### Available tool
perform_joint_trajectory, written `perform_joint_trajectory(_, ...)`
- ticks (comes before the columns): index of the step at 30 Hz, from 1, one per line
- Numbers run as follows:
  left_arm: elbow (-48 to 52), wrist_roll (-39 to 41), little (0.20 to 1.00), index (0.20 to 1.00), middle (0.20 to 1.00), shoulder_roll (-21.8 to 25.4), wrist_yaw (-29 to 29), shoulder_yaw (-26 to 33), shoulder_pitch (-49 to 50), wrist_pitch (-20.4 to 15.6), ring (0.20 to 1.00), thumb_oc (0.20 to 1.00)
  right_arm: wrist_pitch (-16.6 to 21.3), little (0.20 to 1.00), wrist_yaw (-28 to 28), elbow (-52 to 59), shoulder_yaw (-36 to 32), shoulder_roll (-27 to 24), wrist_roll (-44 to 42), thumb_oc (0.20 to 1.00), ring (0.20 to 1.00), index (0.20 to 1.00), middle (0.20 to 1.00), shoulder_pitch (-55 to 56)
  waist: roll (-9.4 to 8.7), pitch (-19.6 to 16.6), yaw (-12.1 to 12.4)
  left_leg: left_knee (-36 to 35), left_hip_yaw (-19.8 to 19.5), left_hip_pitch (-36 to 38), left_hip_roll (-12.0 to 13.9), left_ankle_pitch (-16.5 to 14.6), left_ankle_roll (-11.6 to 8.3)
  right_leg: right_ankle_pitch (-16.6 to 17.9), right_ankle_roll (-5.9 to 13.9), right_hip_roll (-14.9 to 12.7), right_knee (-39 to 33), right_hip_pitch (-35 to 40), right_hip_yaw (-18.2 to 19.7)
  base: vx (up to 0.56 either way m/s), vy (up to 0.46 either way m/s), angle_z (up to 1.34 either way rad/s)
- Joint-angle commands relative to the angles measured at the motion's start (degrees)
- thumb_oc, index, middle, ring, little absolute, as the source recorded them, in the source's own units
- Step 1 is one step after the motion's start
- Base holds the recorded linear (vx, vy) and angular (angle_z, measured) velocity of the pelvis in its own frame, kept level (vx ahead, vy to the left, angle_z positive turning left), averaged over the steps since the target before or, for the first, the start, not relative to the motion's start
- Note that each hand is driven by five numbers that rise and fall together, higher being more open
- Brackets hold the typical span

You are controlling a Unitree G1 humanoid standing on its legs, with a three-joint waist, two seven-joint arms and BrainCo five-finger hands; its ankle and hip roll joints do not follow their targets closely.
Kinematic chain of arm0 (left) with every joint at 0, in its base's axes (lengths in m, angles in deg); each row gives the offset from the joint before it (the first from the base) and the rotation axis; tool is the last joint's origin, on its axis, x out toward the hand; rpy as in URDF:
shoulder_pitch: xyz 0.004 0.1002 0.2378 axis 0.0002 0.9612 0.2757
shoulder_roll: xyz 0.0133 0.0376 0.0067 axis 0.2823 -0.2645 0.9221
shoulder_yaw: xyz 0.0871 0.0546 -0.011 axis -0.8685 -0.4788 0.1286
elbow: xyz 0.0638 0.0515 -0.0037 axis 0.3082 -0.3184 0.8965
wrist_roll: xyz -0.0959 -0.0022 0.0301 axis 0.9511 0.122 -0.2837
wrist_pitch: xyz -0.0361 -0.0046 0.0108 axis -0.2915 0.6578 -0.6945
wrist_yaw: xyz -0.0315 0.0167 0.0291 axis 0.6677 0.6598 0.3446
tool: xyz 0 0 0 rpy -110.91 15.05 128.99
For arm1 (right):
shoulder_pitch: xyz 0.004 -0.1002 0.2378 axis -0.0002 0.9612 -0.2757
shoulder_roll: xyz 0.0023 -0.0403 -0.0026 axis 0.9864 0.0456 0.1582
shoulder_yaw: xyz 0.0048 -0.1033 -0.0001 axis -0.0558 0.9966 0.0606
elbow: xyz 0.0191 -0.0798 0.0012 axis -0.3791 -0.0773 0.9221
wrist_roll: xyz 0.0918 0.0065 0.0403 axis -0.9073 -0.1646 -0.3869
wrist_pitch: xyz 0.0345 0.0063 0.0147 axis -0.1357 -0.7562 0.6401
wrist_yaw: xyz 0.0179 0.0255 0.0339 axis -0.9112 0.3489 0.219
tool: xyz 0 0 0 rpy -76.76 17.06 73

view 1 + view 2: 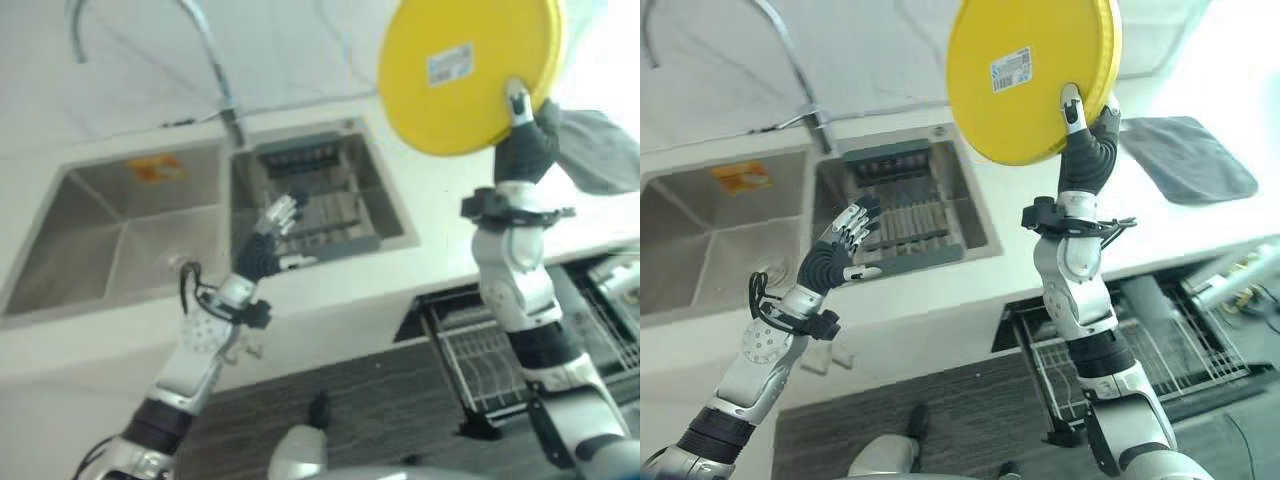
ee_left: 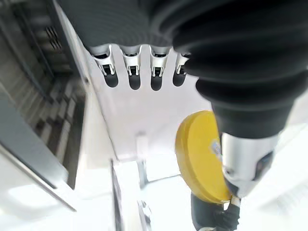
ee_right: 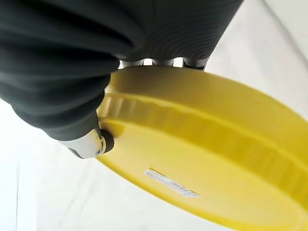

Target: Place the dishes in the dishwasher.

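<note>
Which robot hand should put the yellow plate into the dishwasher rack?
The right hand. It already pinches the yellow plate and is raised above the open dishwasher rack on the robot's right. The left hand is open and empty, over by the sink.

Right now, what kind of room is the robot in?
Most likely a kitchen: a steel double sink with a curved tap, a pulled-out wire dishwasher rack, and a round yellow plate in its right hand.
</note>
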Motion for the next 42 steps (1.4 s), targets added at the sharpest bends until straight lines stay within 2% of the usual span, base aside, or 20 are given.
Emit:
perform_joint_trajectory(1,0.27,-0.1,1.0,1.0,1.0,-0.45,-1.57,-0.71,0.85,-1.84,1.0,1.0,5.38,0.2,1.97,2.05,-3.39,-1.62,-0.46,0.2,0.2,0.2,0.2,-0.77,-0.31,-6.33,0.47,-0.1,3.28,3.85,2.81,-3.98,-0.32,5.31,-1.53,-1.19,1.19,-3.07,-1.42,-0.02,-0.135,-0.8)
perform_joint_trajectory(6,0.8,-0.54,1.0,1.0,1.0,-0.98,-1.75,-0.79,1.87,-1.26,1.0,1.0,4.39,0.2,7.74,6.5,-7.24,-3.14,-6.06,0.2,0.2,0.2,0.2,7.2,-0.57,-6.74,-3.24,-0.1,7.99,6.6,4.3,-4.37,-0.35,4.86,-1.33,-1.04,2.55,-3.12,1.17,-0.01,-0.121,-0.87)
perform_joint_trajectory(10,1.85,-0.51,1.0,1.0,1.0,-1.79,-0.31,-0.41,2.24,-0.76,1.0,1.0,4.17,0.2,11.85,9.48,-12.09,-4.36,-9.58,0.2,0.2,0.2,0.2,16.2,-0.76,-6.72,-7.4,0.44,12.03,8.16,5.38,-4.77,-0.56,4.91,-0.87,-1.01,3.47,-3.86,3.5,-0.04,-0.109,-0.67)
perform_joint_trajectory(13,2.69,0.6,1.0,1.0,1.0,-2.85,1.06,-0.46,2.2,0.75,1.0,1.0,1.54,0.2,14.7,10.55,-16.76,-4.69,-11.04,0.2,0.2,0.2,0.2,22.7,-0.93,-6.49,-10.91,0.99,14.99,9.1,6.02,-5.09,-0.78,5.31,-0.58,-0.83,3.59,-4.45,5.7,-0.04,-0.076,-0.53)
perform_joint_trajectory(14,2.71,1.08,1.0,1.0,1.0,-2.91,1.32,-0.43,2.29,1.02,1.0,1.0,1.4,0.2,14.88,10.58,-17.0,-4.69,-11.28,0.2,0.2,0.2,0.2,23.13,-0.92,-6.52,-11.1,1.01,15.2,9.19,6.06,-5.12,-0.8,5.36,-0.56,-0.81,3.54,-4.46,5.86,-0.01,-0.074,-0.54)
perform_joint_trajectory(16,2.71,7.95,1.0,1.0,1.0,-3.94,7.4,-1.46,3.43,6.0,1.0,1.0,0.14,0.2,17.03,10.38,-19.2,-4.07,-12.87,0.2,0.2,0.2,0.2,26.36,-0.92,-6.58,-13.1,1.38,16.79,9.59,6.35,-5.31,-0.87,5.84,-0.42,-0.55,3.4,-4.98,7.03,0.0,-0.068,-0.47)
perform_joint_trajectory(17,2.67,11.51,1.0,1.0,1.0,-4.56,10.08,-3.07,3.92,9.96,1.0,1.0,0.01,0.2,17.31,10.04,-19.44,-3.88,-12.64,0.2,0.2,0.2,0.2,26.69,-0.84,-6.53,-13.49,1.47,17.2,9.63,6.48,-5.31,-0.89,5.99,-0.38,-0.44,3.42,-5.23,7.4,0.01,-0.049,-0.27)
perform_joint_trajectory(18,2.18,13.98,1.0,1.0,1.0,-5.46,11.31,-5.15,4.5,13.07,1.0,1.0,-0.14,0.2,17.82,9.58,-19.46,-3.86,-12.55,0.2,0.2,0.2,0.2,26.63,-0.79,-6.29,-13.96,1.64,17.49,9.87,6.57,-5.56,-0.92,5.87,-0.26,-0.38,3.44,-5.1,7.64,0.01,-0.042,-0.32)
perform_joint_trajectory(19,-0.62,13.84,1.0,1.0,1.0,-6.64,11.82,-9.79,5.25,15.29,1.0,1.0,-0.27,0.2,18.75,8.7,-18.92,-4.13,-12.89,0.2,0.2,0.2,0.2,25.94,-0.76,-6.12,-14.62,1.65,18.03,9.96,6.72,-5.62,-0.98,6.01,-0.25,-0.18,3.39,-5.41,8.15,0.0,-0.046,-0.36)
perform_joint_trajectory(21,-3.59,12.13,1.0,1.0,1.0,-7.84,11.39,-14.51,6.37,16.79,1.0,1.0,-0.62,0.2,19.56,8.29,-17.88,-4.91,-13.33,0.2,0.2,0.2,0.2,25.28,-0.77,-6.14,-15.04,1.5,18.76,9.83,6.91,-5.48,-1.04,6.3,-0.32,0.1,3.18,-6.04,8.88,0.0,-0.038,-0.25)
perform_joint_trajectory(23,-8.81,8.5,1.0,1.0,1.0,-8.02,9.77,-18.85,7.54,15.96,1.0,1.0,-0.7,0.2,21.17,7.34,-16.74,-6.27,-13.31,0.2,0.2,0.2,0.2,24.51,-0.68,-5.97,-15.49,1.45,19.04,9.7,7.09,-5.61,-1.08,6.06,-0.25,0.27,3.26,-6.38,9.37,0.01,0.0,-0.44)
perform_joint_trajectory(25,-14.66,7.08,1.0,1.0,1.0,-8.2,8.39,-20.67,7.81,15.12,1.0,1.0,-0.14,0.2,23.09,6.43,-15.97,-7.3,-13.56,0.2,0.2,0.2,0.2,24.17,-0.64,-5.84,-15.55,1.38,19.05,9.1,7.23,-5.27,-1.06,5.88,-0.41,0.41,3.76,-7.17,9.67,-0.01,0.018,-0.24)
perform_joint_trajectory(26,-21.59,4.7,1.0,1.0,1.0,-8.57,7.46,-21.85,8.4,14.92,1.0,1.0,-0.55,0.2,24.55,6.33,-15.64,-8.27,-13.99,0.2,0.2,0.2,0.2,24.1,-0.57,-5.57,-15.63,1.33,18.71,8.74,7.32,-5.29,-1.04,5.15,-0.43,0.49,4.44,-7.42,9.69,0.0,0.027,0.04)
perform_joint_trajectory(29,-30.74,-0.99,1.0,1.0,1.0,-10.33,7.21,-22.41,9.37,14.05,1.0,1.0,-0.91,0.2,25.33,5.94,-15.33,-8.75,-13.81,0.2,0.2,0.2,0.2,23.96,-0.62,-5.32,-15.18,0.95,17.95,7.77,7.52,-4.54,-1.16,4.96,-0.63,0.56,4.75,-8.08,9.32,0.0,0.017,0.05)
perform_joint_trajectory(31,-37.68,-2.38,1.0,1.0,1.0,-11.87,4.97,-22.02,10.23,14.46,1.0,1.0,-1.18,0.2,25.66,5.11,-14.56,-9.25,-10.87,0.2,0.2,0.2,0.2,23.13,-0.64,-5.09,-14.53,0.57,16.95,7.16,7.68,-4.01,-1.39,4.86,-0.6,0.57,4.66,-8.11,8.73,0.02,0.032,0.1)
perform_joint_trajectory(33,-45.28,-4.65,1.0,1.0,1.0,-13.25,3.37,-20.15,10.03,12.19,1.0,1.0,-1.77,0.2,25.61,5.34,-13.92,-10.02,-7.77,0.2,0.2,0.2,0.2,22.64,-0.66,-4.96,-14.13,0.25,16.06,6.61,7.81,-3.6,-1.54,4.69,-0.66,0.67,4.68,-8.25,8.2,0.01,0.037,0.37)
perform_joint_trajectory(34,-51.48,-7.81,1.0,1.0,1.0,-13.71,2.86,-18.31,10.04,9.73,1.0,1.0,-2.45,0.2,25.83,5.32,-13.47,-10.97,-5.41,0.2,0.2,0.2,0.2,22.2,-0.72,-4.78,-13.58,-0.03,15.04,5.9,7.96,-3.16,-1.77,4.51,-0.76,0.79,4.74,-8.51,7.81,-0.01,0.034,0.44)
perform_joint_trajectory(37,-61.53,-12.13,1.0,1.0,1.0,-14.15,2.0,-15.99,9.68,9.57,1.0,1.0,-3.72,0.2,25.1,2.7,-12.12,-12.88,0.59,0.2,0.2,0.2,0.2,19.99,-0.92,-4.44,-12.44,-0.1,13.24,4.53,8.16,-2.49,-2.14,4.07,-0.95,0.98,4.88,-8.66,6.67,0.02,0.029,0.25)
perform_joint_trajectory(38,-66.31,-13.1,1.0,1.0,1.0,-14.27,1.43,-14.35,9.5,10.73,1.0,1.0,-4.86,0.2,23.7,0.01,-10.65,-14.28,5.45,0.2,0.2,0.2,0.2,18.11,-1.17,-4.19,-11.5,-0.1,12.44,4.03,8.28,-2.16,-2.28,3.78,-1.02,1.04,5.19,-8.71,5.98,0.04,0.013,0.34)
perform_joint_trajectory(42,-68.35,-14.28,1.0,1.0,1.0,-14.29,0.64,-11.81,8.76,9.55,1.0,1.0,-5.29,0.2,22.27,-5.52,-6.44,-17.72,13.77,0.2,0.2,0.2,0.2,13.46,-1.73,-2.78,-9.9,0.45,10.63,2.64,8.15,-1.71,-2.1,2.96,-1.63,1.4,7.07,-9.82,5.17,0.02,0.015,0.18)
